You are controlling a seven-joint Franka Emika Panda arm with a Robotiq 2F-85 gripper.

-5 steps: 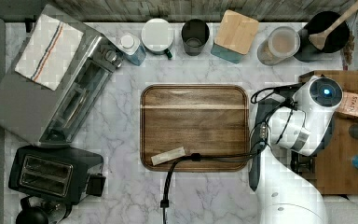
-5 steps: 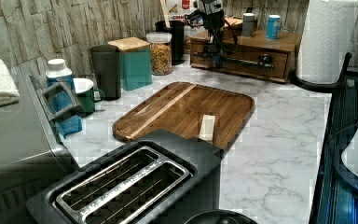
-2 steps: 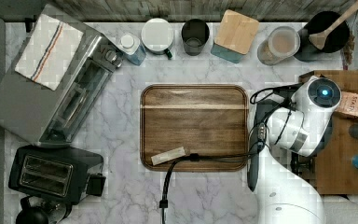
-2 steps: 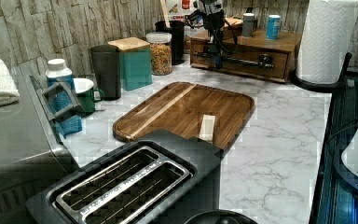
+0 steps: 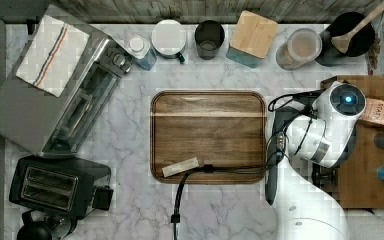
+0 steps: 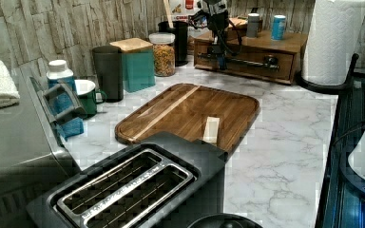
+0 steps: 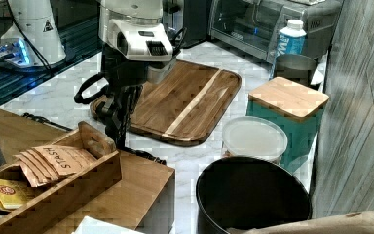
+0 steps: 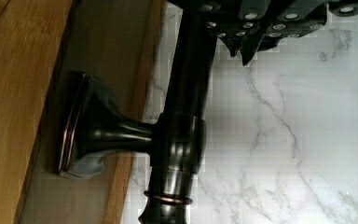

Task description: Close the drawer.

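Nothing has shifted since a second ago: arm and drawer sit as before. The dark gripper (image 6: pixel 217 51) stands at the dark metal bar handle (image 8: pixel 182 135) of the medium-brown wooden drawer (image 6: pixel 247 61), which is set in the cabinet at the counter's far end in the left view. Whether its fingers clasp the bar, cannot tell. Open marble counter (image 6: pixel 285 137) lies before the drawer front; the dark rounded wooden tray (image 5: pixel 207 135) lies well apart.

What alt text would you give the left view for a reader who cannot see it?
At the far end of a marble counter, the robot's gripper reaches down to the dark bar handle on the drawer of a wooden cabinet. A wooden tray lies mid-counter, with a black toaster nearest the camera.
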